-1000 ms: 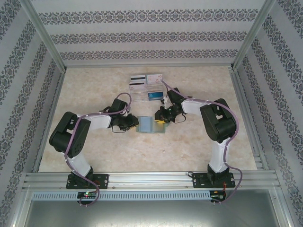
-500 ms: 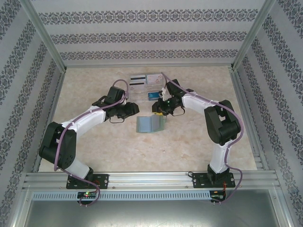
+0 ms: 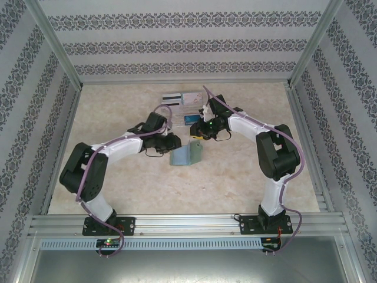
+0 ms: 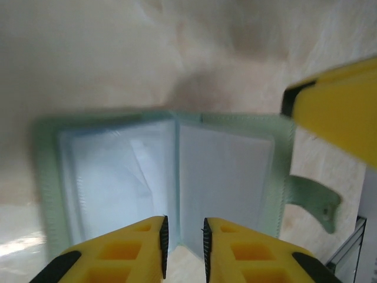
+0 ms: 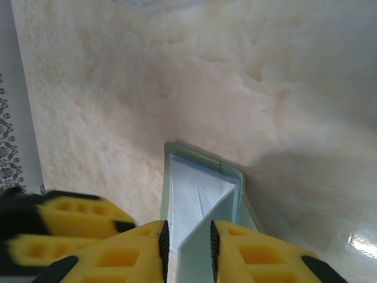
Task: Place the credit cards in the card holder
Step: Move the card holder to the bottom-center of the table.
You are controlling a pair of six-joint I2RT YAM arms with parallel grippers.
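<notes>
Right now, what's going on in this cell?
Both arms are working the card holder mid-table. The right gripper is part open above it, pinching nothing, while one leaf stands half upright; the left gripper is above the holder's far left edge, jaws nearly together, grip unclear. The credit cards are on the clear stand behind; pockets look empty.

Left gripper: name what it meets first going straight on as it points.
The card holder: in the left wrist view its open inside lies right ahead of the left gripper, though depth is unclear.

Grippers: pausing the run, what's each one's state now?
Left gripper: nearly closed at the card holder; grip cannot be told.
Right gripper: part open above the card holder, holding nothing.
</notes>
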